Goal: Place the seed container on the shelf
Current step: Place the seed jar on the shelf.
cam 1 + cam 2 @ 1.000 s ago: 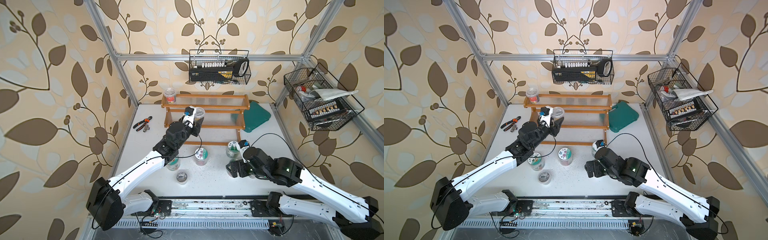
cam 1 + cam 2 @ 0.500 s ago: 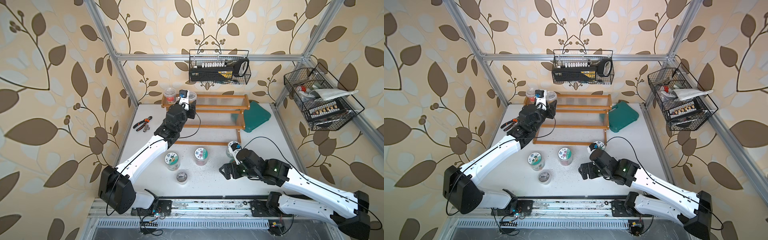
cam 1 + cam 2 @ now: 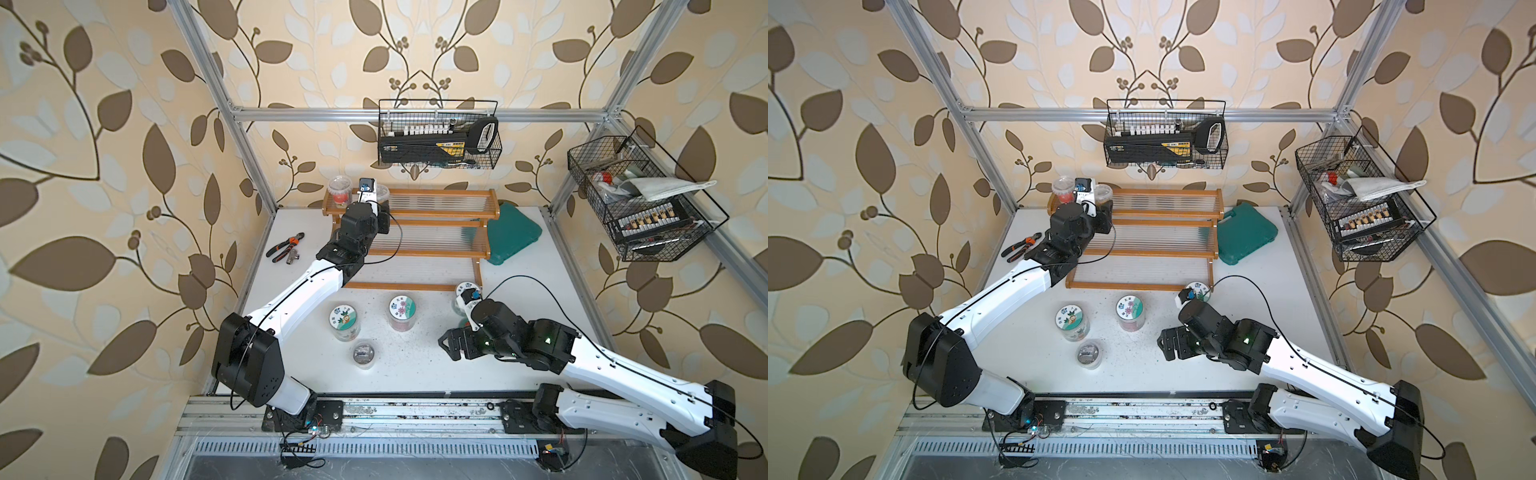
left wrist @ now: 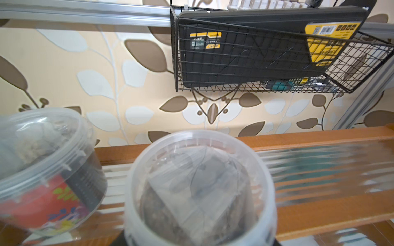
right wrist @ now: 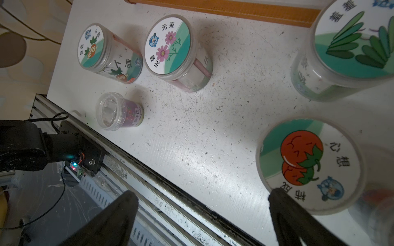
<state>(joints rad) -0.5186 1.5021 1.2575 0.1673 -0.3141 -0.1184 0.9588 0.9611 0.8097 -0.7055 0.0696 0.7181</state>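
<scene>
Raised to eleven o'clock at the top tier of the orange-brown wooden stepped shelf (image 3: 436,192), left gripper (image 3: 380,210) clamping the clear lidded plastic seed container (image 3: 382,191) for release, right gripper (image 3: 448,344) gaping idle at five o'clock.

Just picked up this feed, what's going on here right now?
The left gripper is shut on the seed container, a clear-lidded tub, holding it at the top tier of the shelf, right beside a red-labelled jar standing there. Whether it has touched down is not clear. The right gripper is open and holds nothing, low over the table next to a tomato-lid jar. The flower-lid jar and three others stand in front of the shelf.
</scene>
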